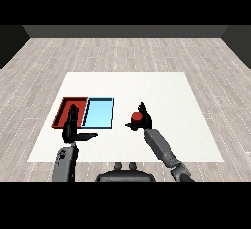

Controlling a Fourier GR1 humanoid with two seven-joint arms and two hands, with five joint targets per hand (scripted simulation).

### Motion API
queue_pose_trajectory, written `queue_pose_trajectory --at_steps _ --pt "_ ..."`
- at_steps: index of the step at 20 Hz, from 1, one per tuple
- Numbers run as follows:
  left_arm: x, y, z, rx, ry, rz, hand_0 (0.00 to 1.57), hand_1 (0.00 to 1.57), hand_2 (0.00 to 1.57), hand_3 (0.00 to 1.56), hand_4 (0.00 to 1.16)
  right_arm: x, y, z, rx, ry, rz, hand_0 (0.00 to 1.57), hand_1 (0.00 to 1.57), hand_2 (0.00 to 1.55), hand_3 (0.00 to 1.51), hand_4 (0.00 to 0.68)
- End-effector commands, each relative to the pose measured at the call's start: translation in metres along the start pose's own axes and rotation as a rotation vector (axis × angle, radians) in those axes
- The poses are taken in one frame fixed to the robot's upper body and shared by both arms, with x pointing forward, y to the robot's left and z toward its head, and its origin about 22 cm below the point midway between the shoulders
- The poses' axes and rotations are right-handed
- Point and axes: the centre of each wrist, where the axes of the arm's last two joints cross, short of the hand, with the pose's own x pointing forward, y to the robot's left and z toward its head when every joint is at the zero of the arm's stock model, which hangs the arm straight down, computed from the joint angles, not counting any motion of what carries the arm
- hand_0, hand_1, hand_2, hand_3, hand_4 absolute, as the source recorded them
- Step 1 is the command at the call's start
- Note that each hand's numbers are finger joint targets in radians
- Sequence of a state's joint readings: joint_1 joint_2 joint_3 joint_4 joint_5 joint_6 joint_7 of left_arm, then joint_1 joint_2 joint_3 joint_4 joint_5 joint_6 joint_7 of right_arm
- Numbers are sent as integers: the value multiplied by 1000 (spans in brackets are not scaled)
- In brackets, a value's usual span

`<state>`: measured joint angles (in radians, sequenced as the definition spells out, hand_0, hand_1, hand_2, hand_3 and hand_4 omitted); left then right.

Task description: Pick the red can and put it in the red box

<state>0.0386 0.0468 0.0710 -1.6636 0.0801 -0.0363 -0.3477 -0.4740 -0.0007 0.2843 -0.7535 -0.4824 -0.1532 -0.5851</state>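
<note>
The red can (pixel 137 117) stands right of the trays, near the table's middle, with my right hand (pixel 144 120) curled round it from the right side. The red tray (pixel 63 107) lies at the left of the table, touching the light blue tray (pixel 100 112) on its right. My left hand (pixel 72 127) hovers over the near end of the red tray, fingers straight and thumb stuck out to the right, holding nothing.
The white table (pixel 162 91) stretches wide behind and to the right of the can. A grey wooden floor surrounds the table.
</note>
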Motion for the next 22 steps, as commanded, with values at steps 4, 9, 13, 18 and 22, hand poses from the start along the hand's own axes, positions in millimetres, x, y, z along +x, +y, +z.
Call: queue_pose_trajectory --at_steps 4,9,13,18,22 --pt "0 -13 -6 17 9 4 0 0 0 0 0 10 1 -6 -21 40 6 0 0 0 0 0" --pt "-4 9 -8 -6 11 8 0 0 0 0 0 0 9 -5 -41 38 114 1478 1478 1464 1432 655" --pt "-26 -5 1 6 -3 -19 0 0 0 0 0 6 1 -12 -73 9 140 1497 1497 1465 1436 667" --pt "-12 4 -3 -14 0 -22 0 0 0 0 0 12 16 -13 -42 -1 187 1466 1466 1455 1425 646" --pt "-14 1 -1 -21 -5 8 0 0 0 0 0 15 22 -6 -25 -42 193 1472 1472 1457 1419 652"
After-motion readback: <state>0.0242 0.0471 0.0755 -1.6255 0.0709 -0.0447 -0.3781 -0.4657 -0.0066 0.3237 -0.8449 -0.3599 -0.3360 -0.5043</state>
